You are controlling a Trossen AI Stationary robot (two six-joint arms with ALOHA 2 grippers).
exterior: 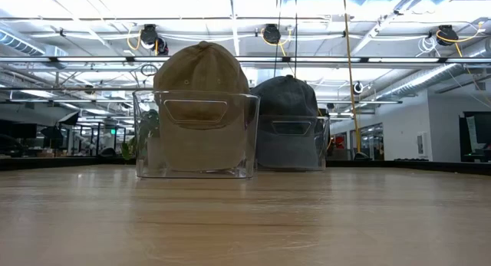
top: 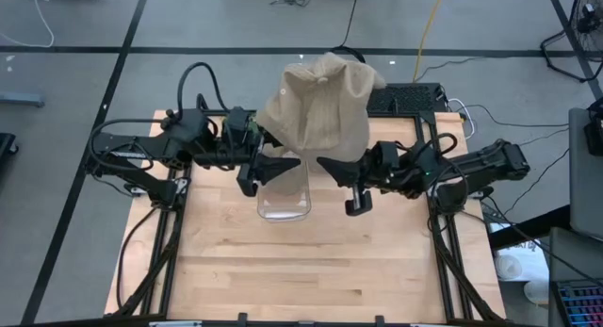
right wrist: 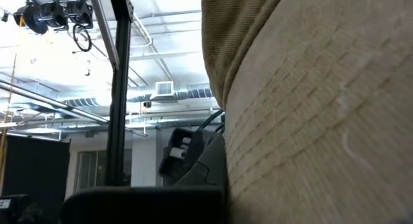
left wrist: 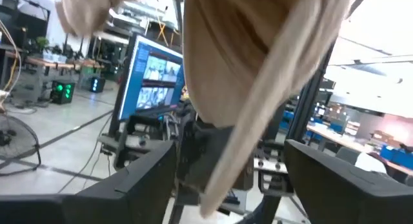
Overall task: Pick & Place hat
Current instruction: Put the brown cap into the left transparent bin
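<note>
The tan hat [top: 320, 101] hangs up in the air over the back of the table, just behind the clear bin [top: 283, 203] and between the two arms. The right gripper [top: 345, 186] has its jaws shut and seems to pinch the hat's edge, though the pinch itself is hidden. The left gripper [top: 266, 171] has its jaws wide, with the cloth hanging loose between them. To do this well, I think the left gripper should close on the hat's cloth between its jaws as the right one lets go.
</note>
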